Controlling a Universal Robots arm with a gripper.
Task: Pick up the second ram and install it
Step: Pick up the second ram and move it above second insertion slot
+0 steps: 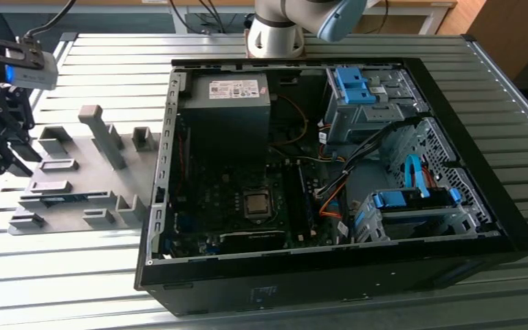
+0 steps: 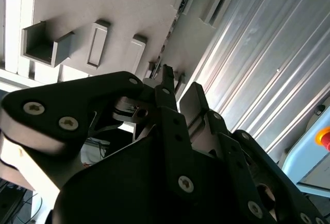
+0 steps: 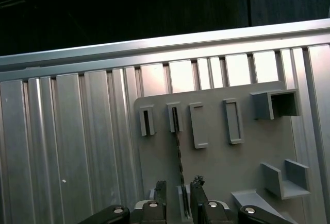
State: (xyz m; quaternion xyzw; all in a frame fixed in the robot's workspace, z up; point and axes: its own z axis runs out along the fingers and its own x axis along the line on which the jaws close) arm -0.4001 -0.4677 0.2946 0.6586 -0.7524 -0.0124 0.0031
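The second ram shows edge-on in the first wrist view as a thin dark strip. It stands in the grey holder plate, with its far end in a slot block. My gripper is still above the stick, its fingers part open and not yet down around it. In the second wrist view the same black fingers point at the holder plate. In the exterior view the gripper hangs over the holder plate at the exterior view's left.
The open black computer case lies in the middle of the slatted metal table, with the motherboard exposed and blue drive latches on the exterior view's right. Tall grey blocks rise from the holder. The arm's base stands behind the case.
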